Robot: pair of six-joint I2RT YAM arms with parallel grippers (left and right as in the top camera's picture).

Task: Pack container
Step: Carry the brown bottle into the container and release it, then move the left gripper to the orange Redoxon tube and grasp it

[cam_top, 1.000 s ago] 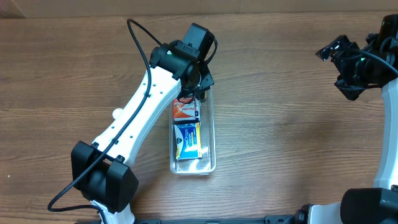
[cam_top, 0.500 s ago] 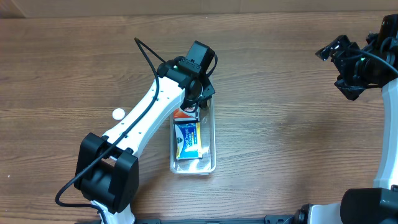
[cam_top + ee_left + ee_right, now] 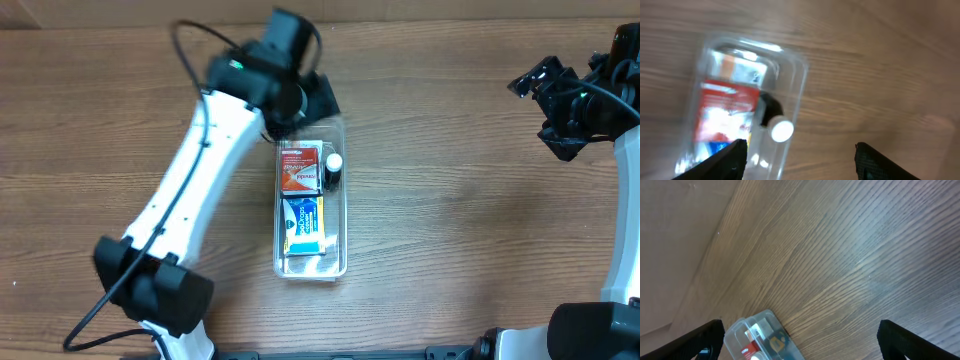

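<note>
at the middle of the brown wooden table (image 3: 450, 220) lies the clear, long and narrow plastic container (image 3: 335, 235) with rounded corners, one short end towards my base and the other away. inside it, at the far end, a flat red and white cardboard box (image 3: 299, 168) lies on the left, and a small dark bottle with a white cap (image 3: 332, 166) sits just beside it against the right wall; whether it stands or lies i cannot tell. nearer to me a blue and yellow box (image 3: 302, 225) lies next to the red one, end to end. my left gripper (image 3: 802, 162) hangs above the table just past the container's far end, its fingers (image 3: 732, 160) spread apart with nothing between them. its wrist view is blurred, yet the white cap and red box show through the open top. my right gripper (image 3: 800, 345) is held well apart from all this, off at the far right over the wood, its jaws likewise wide and empty.
</note>
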